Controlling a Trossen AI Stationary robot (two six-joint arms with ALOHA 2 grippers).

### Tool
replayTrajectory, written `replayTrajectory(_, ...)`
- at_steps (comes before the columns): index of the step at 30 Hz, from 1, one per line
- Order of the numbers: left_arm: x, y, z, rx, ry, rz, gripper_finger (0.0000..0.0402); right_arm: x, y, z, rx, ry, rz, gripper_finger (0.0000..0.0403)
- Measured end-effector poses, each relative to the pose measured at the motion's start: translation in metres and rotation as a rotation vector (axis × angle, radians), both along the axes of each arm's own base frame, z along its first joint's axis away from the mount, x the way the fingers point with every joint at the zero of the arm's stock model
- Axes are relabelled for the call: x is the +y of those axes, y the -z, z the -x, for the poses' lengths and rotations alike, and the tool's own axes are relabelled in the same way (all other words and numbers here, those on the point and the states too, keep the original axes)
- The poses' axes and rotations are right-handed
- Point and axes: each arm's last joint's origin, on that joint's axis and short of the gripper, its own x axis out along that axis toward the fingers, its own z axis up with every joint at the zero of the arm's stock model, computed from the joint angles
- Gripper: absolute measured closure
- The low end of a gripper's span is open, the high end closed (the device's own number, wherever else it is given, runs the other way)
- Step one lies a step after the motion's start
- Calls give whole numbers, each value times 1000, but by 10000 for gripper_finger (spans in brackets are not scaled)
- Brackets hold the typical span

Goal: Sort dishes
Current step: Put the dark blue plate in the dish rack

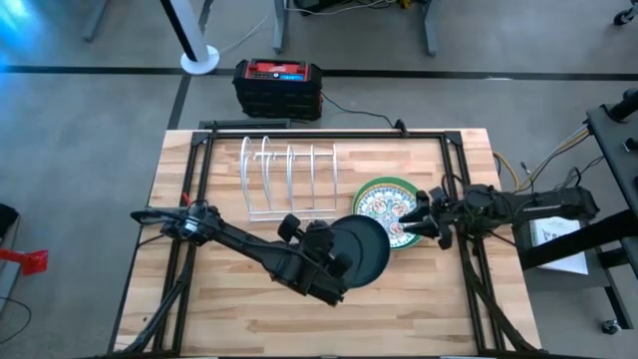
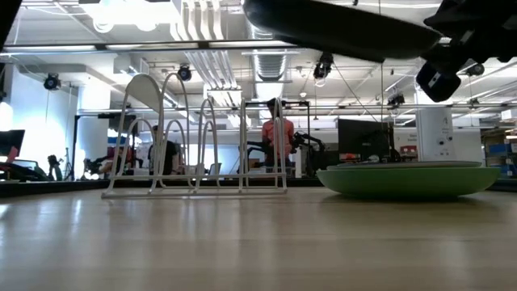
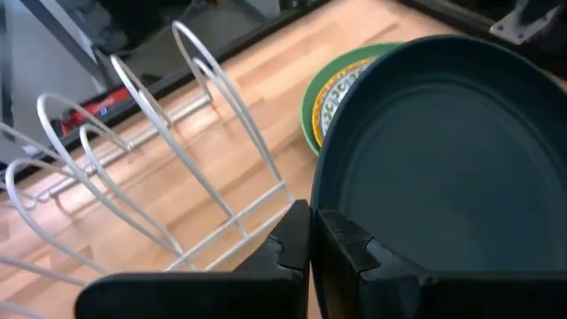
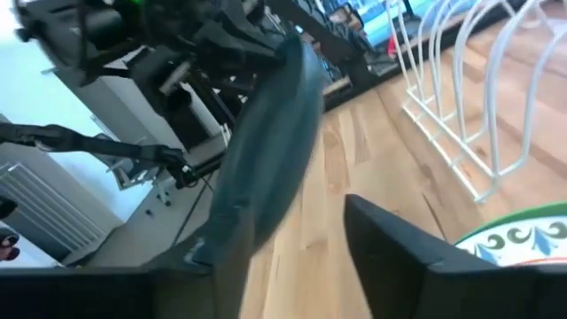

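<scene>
Left jaws [image 1: 342,271] clamped on the teal plate [image 1: 364,249], lifted clear; right jaws [image 1: 427,221] apart beside it; next, pass it to the right jaws.

wooden table [image 1: 249,309] carries a white wire rack [image 1: 287,179] and a plate stack [image 1: 384,204] beside it.

1. A white wire rack [image 1: 289,179] stands upright on the wooden tabletop [image 1: 249,319], toward its far side, left of centre.
2. A red-and-black box [image 1: 278,87] sits on the floor just beyond the tabletop's far edge, with a black cable running from it.
3. A white round stand base [image 1: 199,60] rests on the grey floor near the box.
4. In the low view, a person in a red top [image 2: 280,137] stands far back in the room, behind the rack.
</scene>
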Motion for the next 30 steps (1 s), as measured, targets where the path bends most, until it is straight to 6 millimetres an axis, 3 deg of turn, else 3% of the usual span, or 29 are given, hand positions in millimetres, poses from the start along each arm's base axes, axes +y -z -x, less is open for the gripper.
replayTrajectory(9,-3,4,-7,-13,26,-41,400,2,6,-26,45,3,-31,127)
replayTrajectory(17,-6,3,-7,-41,28,-74,400,3,4,-42,80,4,-25,108)
replayTrajectory(22,-6,2,-10,-77,32,-99,400,4,4,-48,42,-5,-9,163)
replayTrajectory(25,-8,0,-14,-90,55,-120,400,4,4,-51,22,-10,14,239)
replayTrajectory(28,-9,-1,-16,-94,73,-130,399,3,5,-53,25,6,38,342)
replayTrajectory(30,-11,-4,-18,-141,66,-127,394,2,7,-53,30,36,77,381)
